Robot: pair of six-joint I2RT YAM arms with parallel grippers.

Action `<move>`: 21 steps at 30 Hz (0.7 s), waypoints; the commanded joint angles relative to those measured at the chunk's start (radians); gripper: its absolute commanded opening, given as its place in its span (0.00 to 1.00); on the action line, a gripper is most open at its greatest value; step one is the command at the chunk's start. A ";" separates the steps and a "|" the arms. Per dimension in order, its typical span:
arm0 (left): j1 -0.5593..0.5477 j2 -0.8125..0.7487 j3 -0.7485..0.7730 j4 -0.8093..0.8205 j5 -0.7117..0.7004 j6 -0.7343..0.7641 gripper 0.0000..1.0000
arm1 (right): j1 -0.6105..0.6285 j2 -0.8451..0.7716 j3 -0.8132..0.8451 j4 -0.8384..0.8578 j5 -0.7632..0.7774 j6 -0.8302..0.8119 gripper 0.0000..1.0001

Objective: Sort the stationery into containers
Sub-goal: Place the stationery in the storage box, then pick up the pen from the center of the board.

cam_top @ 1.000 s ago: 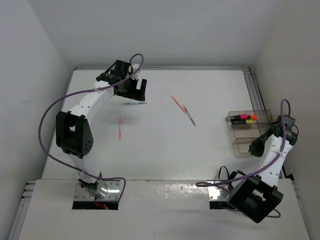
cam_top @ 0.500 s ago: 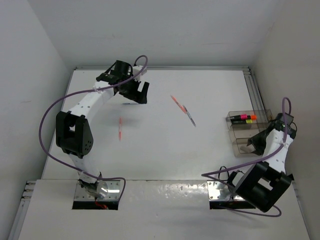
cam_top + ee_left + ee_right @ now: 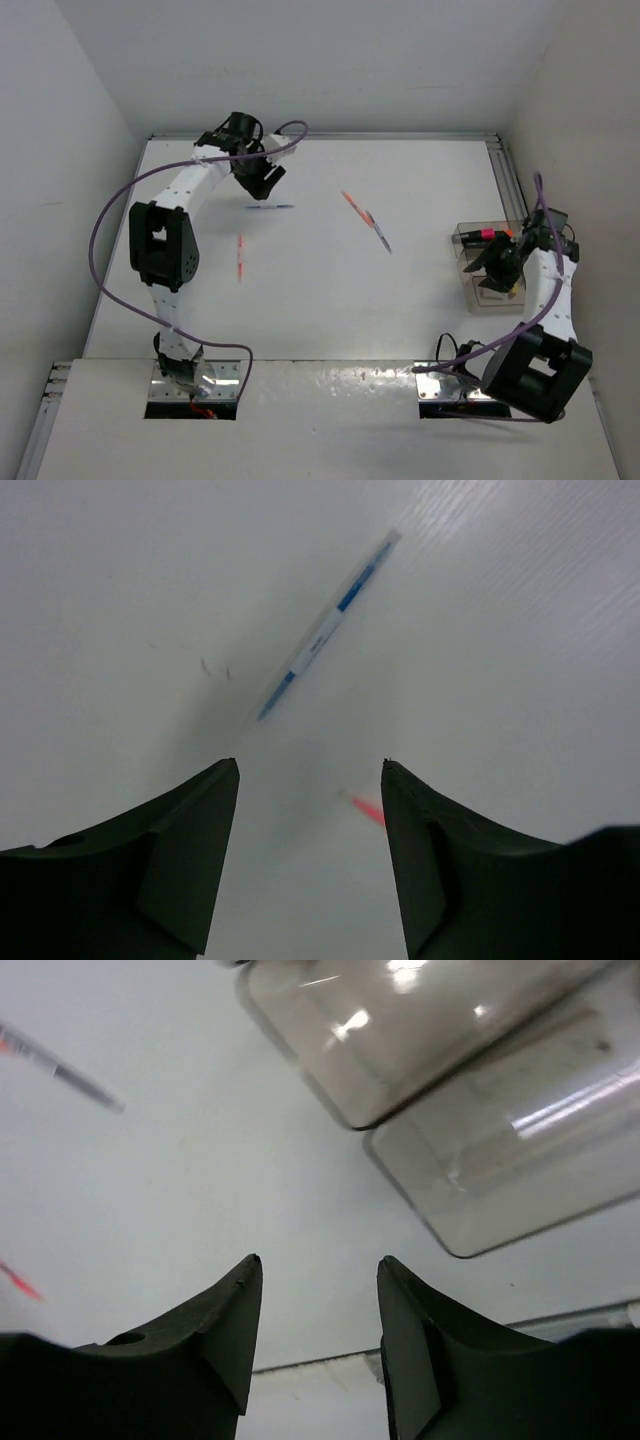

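Left wrist view shows you the left gripper (image 3: 310, 768) spread apart, empty, near a thin blue-and-white pen (image 3: 325, 630); your right gripper (image 3: 318, 1260) gapes empty near the clear plastic boxes (image 3: 520, 1150).

Blue pen (image 3: 325, 630) lies beyond the parted hand (image 3: 310, 768).

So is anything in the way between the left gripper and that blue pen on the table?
Nothing visible is. In the left wrist view the left gripper has its jaws apart and empty, and nothing stands between it and the blue pen just ahead.
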 commanded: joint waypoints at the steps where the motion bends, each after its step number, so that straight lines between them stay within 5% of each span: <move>1: 0.027 0.045 0.022 -0.046 -0.073 0.199 0.64 | 0.064 -0.007 0.037 0.001 -0.077 -0.120 0.48; 7: 0.036 0.153 0.080 -0.066 -0.004 0.327 0.49 | 0.118 -0.089 0.028 0.045 -0.104 -0.186 0.48; 21: 0.005 0.322 0.152 -0.008 0.042 0.332 0.49 | 0.192 -0.244 0.020 0.143 -0.165 -0.326 0.57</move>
